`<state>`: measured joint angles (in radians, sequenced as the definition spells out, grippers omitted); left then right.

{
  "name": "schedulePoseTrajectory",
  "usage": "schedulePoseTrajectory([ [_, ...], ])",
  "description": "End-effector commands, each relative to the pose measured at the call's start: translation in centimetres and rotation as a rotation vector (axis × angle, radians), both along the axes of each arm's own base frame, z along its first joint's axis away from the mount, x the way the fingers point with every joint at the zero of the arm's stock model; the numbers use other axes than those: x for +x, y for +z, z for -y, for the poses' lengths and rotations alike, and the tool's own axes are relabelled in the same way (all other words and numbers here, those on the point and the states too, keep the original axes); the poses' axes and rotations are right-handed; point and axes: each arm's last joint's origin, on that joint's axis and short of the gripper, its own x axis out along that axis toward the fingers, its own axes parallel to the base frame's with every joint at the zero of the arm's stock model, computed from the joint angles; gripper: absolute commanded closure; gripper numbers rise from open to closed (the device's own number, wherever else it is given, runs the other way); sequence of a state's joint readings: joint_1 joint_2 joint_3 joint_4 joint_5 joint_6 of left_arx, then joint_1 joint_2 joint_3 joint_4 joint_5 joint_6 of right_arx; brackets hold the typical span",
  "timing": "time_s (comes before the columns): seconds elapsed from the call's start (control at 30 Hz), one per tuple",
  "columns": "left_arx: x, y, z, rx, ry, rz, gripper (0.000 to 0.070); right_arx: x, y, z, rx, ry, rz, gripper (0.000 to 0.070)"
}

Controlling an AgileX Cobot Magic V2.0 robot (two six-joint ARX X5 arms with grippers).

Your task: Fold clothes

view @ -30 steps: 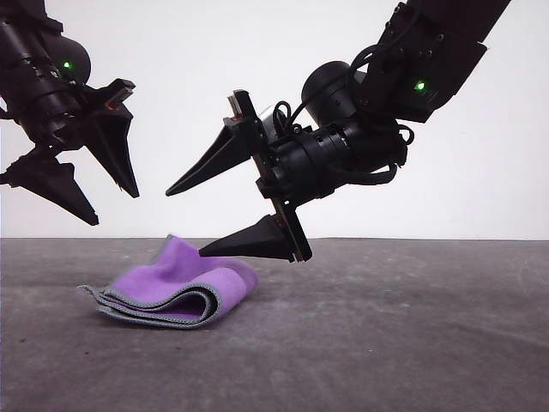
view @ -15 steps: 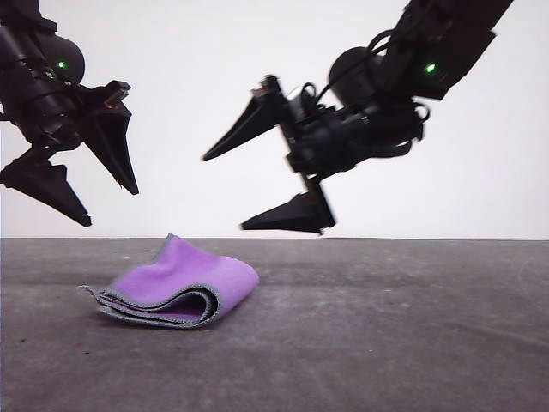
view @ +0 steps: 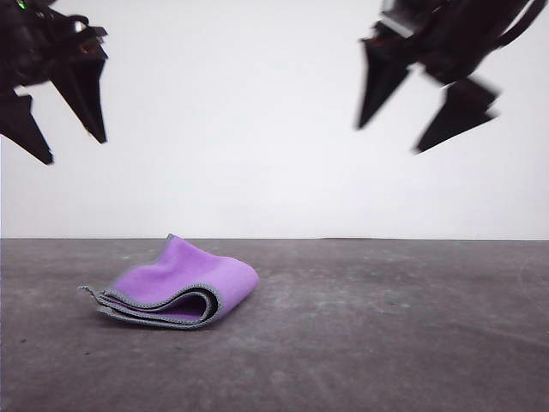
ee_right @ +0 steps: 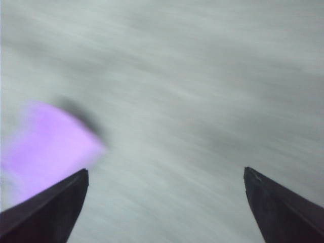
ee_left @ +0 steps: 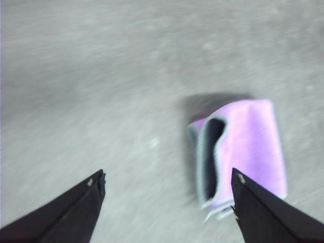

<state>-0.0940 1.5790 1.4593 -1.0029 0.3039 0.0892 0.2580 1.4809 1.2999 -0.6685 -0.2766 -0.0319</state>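
Front view, cloth: the purple cloth [view: 178, 287] lies folded on the grey table [view: 386, 343], left of centre, its layered grey hem facing the camera, rounded fold to the right.
Front view, my fingers: my left gripper [view: 64, 142] and right gripper [view: 396, 133] both hang high above the table with fingers spread, holding nothing, well apart from the cloth.
Left wrist view: my spread fingertips [ee_left: 96, 179] frame bare table; the cloth [ee_left: 248, 152] sits near one of them, its dark grey inner face showing in the open mouth of the fold.
Right wrist view: blurred; cloth [ee_right: 48, 147] is a purple smear beside one fingertip [ee_right: 78, 179].
Judgement: the fold looks done; I should retreat cleanly, staying high so no fingertip snags the hem or flips the top layer.
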Motion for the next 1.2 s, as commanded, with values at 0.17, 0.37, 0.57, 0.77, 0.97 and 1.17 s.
schedulePoseTrajectory([
  [0.17,-1.7,2.1,-0.2,0.020,-0.002,0.045,0.0218,-3.6,3.4,4.0,-0.079,-0.047,0.049,0.0079],
  [0.37,-3.9,2.8,-0.4,0.016,-0.002,0.082,0.0219,-7.4,4.6,5.8,-0.066,-0.105,0.112,0.0080],
  [0.57,-6.7,0.9,-0.6,-0.002,0.020,0.120,0.0219,-10.7,0.4,6.1,-0.025,-0.135,0.079,0.0080],
  [0.77,-8.9,-1.4,-0.7,-0.029,0.045,0.190,0.0223,-12.4,-4.4,6.2,0.066,-0.191,0.115,0.0162],
  [0.97,-9.4,-1.8,-0.7,-0.032,0.047,0.193,0.0275,-12.7,-5.3,6.2,0.090,-0.210,0.122,0.0268],
  [1.17,-9.3,-1.8,-0.7,-0.033,0.048,0.199,0.0688,-12.7,-5.2,6.2,0.090,-0.210,0.128,0.0697],
])
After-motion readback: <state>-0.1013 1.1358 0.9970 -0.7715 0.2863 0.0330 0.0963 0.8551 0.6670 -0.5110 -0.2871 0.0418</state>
